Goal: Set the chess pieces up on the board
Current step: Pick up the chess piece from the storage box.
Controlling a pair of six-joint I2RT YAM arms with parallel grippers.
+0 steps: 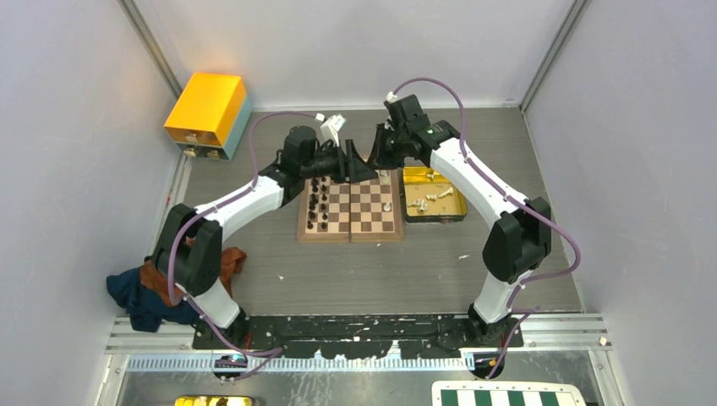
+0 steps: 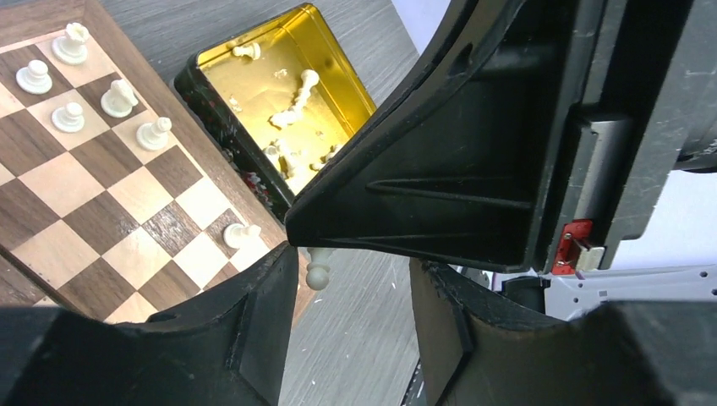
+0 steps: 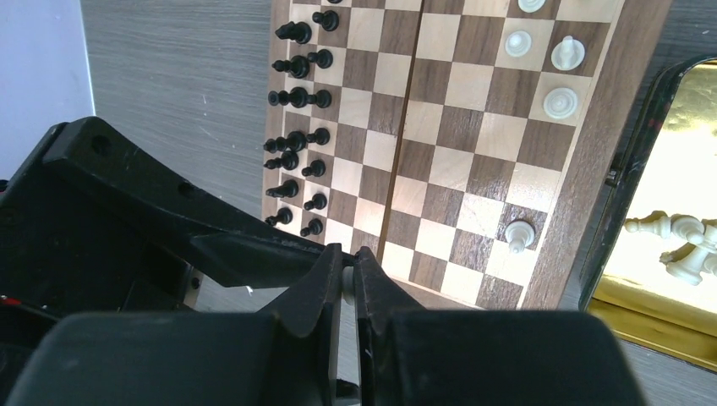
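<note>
Enclosure: pale walls (image 1: 68, 127) on 3 sides around a grey wood-grain desk (image 1: 338, 271). Item 1: the board (image 1: 365, 222), wooden, brown-framed, lying flat at the middle of the desk with its centre seam running near to far. Item 2: black pieces (image 1: 317, 203), standing in 2 rows along the board's left side. Item 3: white pieces (image 2: 118, 97), several upright on squares along the board's right side, plus 1 alone (image 2: 241, 234) nearer the near right corner. Item 4: gold tray (image 1: 435, 220), just beside the board's right edge, holding loose white pieces (image 1: 427, 201) lying on their sides. Item 5: white pawn (image 2: 317, 271), pinched between the tips of the right tool (image 3: 347, 271), which is clenched on it above the board's far edge. Item 6: left tool (image 2: 351, 279), released, jaws apart and holding nothing, tips close to the hanging pawn and facing the right tool. Item 7: yellow box (image 1: 207, 110), far left corner. Item 8: crumpled dark blue and rust cloth (image 1: 139, 292), near left, beside the left arm's base.
</note>
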